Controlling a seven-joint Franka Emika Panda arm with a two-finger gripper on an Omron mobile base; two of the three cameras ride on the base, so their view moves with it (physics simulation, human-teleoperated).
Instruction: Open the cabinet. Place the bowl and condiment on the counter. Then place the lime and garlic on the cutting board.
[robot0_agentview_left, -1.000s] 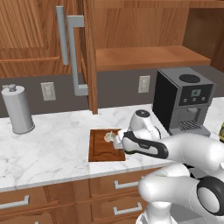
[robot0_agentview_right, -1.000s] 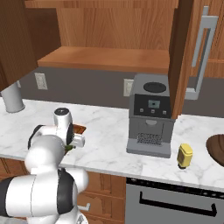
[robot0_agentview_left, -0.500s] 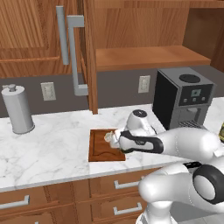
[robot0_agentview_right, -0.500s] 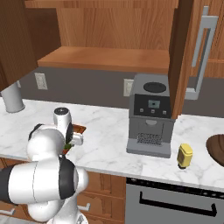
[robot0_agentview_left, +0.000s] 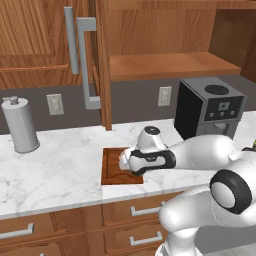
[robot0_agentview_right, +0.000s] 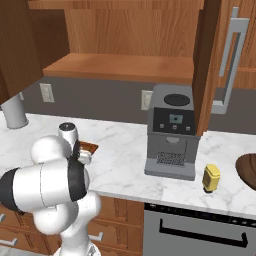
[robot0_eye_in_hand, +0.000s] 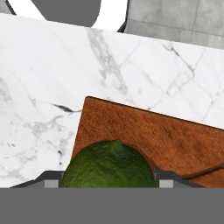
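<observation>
Gripper: the gripper (robot0_agentview_left: 125, 161) hangs low over the cutting board (robot0_agentview_left: 111, 172), its fingers closed around the lime (robot0_eye_in_hand: 109, 167). In the hand view the fruit sits between the tips at 6 o'clock, above the board's corner.
Lime: dark green and round, carried, not yet set down; the board's wood lies right beneath it.
Why it is held so: judging by the task, the arm reaches out flat across the counter (robot0_agentview_left: 55, 165) to bring the fruit over the board before letting go. A low release would keep a round thing from rolling off.
Cutting board: flat on the marble, at about 8 o'clock from the coffee machine (robot0_agentview_left: 207, 107) in the left base view; a groove runs near its edge.
Garlic: I cannot make it out for certain.
Cabinet: the cabinet door (robot0_agentview_left: 102, 60) stands swung open, its shelf bare, which suits a step late in the task.
Bowl: the bowl (robot0_agentview_right: 247, 170) rests on the marble at 3 o'clock in the right base view.
Condiment: the yellow bottle (robot0_agentview_right: 211, 178) stands at about 4 o'clock from the coffee machine, just beside it.
Writing: no brand or label can be read; the machine's small display is too blurred.
</observation>
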